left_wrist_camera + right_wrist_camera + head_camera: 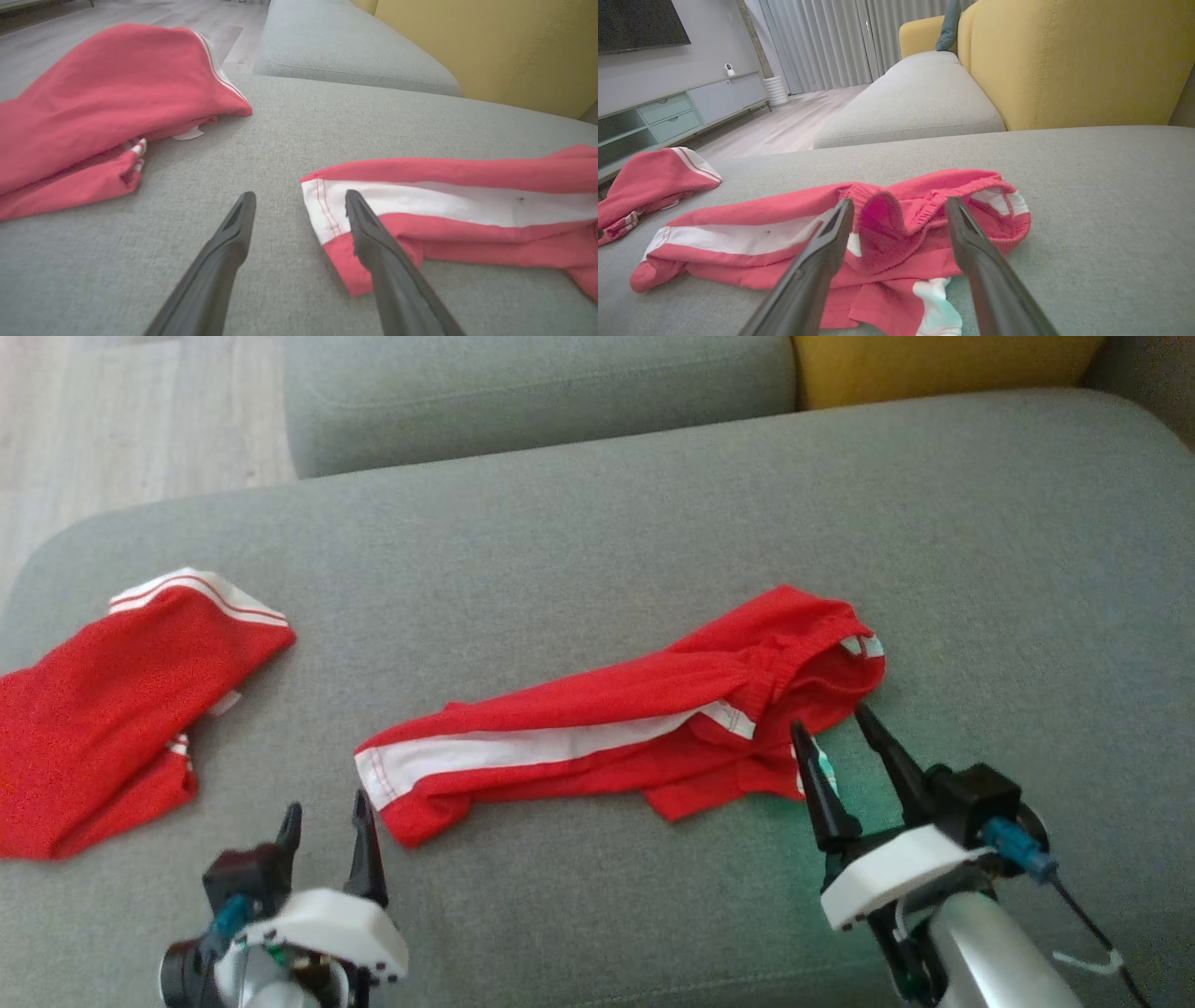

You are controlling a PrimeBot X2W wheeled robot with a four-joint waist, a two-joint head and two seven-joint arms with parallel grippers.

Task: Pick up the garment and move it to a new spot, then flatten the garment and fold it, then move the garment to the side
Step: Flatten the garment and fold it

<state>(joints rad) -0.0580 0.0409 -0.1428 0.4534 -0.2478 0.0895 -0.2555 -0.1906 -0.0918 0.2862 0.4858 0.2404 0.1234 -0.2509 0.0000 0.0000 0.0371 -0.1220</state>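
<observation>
Because the red shorts [616, 737] lie long and a bit bunched across the middle of the sofa [597, 551] seat, closer to its front edge than its back, one tool is placed at each end of them. I think that is so both ends can be lifted at once and the shorts come up stretched out.

The left tool [327, 803] sits low by the front edge, just beside the leg end with the white stripe [523, 751]. Its two fingers are apart and hold nothing, and one finger is right next to the hem. The right tool [828, 719] points at the stretchy waist [794, 658], toward the right side of the seat. Its fingers are wide apart too, with nothing gripped.

Both arms reach forward and low, fingers pointing toward the back of the sofa. Another red garment [103, 709] lies well apart at the left edge.
</observation>
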